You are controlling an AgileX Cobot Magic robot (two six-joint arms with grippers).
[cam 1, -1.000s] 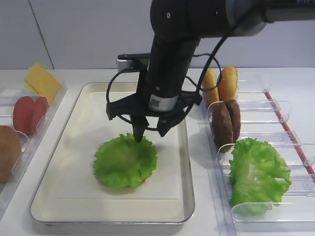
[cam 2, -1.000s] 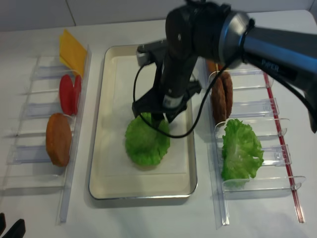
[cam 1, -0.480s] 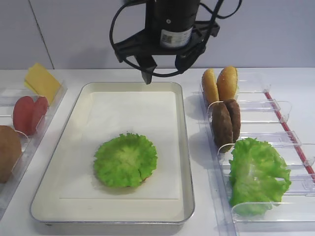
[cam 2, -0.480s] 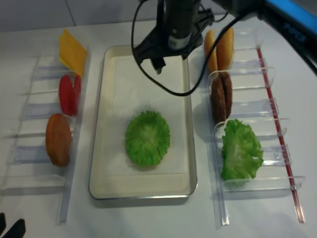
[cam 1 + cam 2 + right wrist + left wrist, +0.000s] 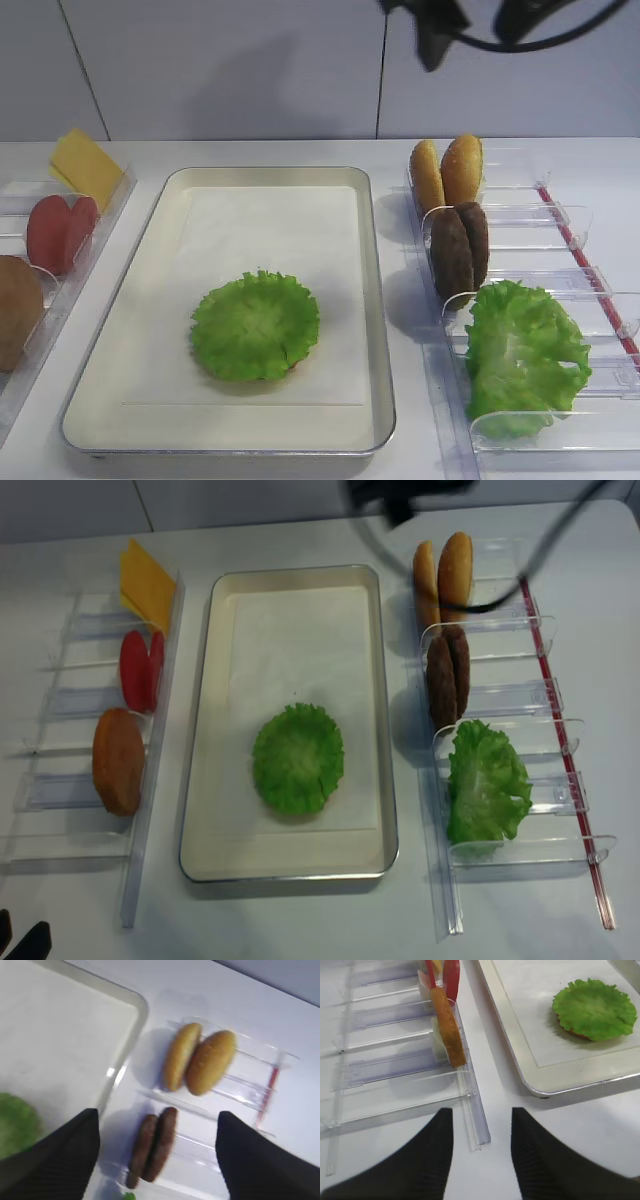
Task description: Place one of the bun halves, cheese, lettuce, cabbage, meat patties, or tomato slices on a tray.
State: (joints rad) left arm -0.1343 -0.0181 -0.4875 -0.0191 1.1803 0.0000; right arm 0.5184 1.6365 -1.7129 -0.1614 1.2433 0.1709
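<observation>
The round frilly lettuce (image 5: 255,325) (image 5: 298,758) (image 5: 594,1009) lies flat on the paper of the cream tray (image 5: 376,300) (image 5: 205,730), free of any gripper. A brown edge peeks from under it. My right gripper (image 5: 475,25) (image 5: 410,492) (image 5: 157,1114) hangs high at the back, open and empty, above the bun halves (image 5: 199,1062) (image 5: 447,172) and meat patties (image 5: 154,1145) (image 5: 460,250) in the right rack. My left gripper (image 5: 482,1112) (image 5: 25,942) is open and empty, well above the table at the front left beside the left rack's end.
The left rack (image 5: 150,780) holds cheese (image 5: 85,165), tomato slices (image 5: 62,230) (image 5: 451,972) and one bun half (image 5: 118,760) (image 5: 447,1025). A big wavy cabbage bunch (image 5: 522,355) (image 5: 487,785) stands in the right rack (image 5: 560,735).
The right gripper opened wider over the lettuce, rose off the tray and moved back and right above the right rack. The lettuce stayed on the tray. The left arm has not moved.
</observation>
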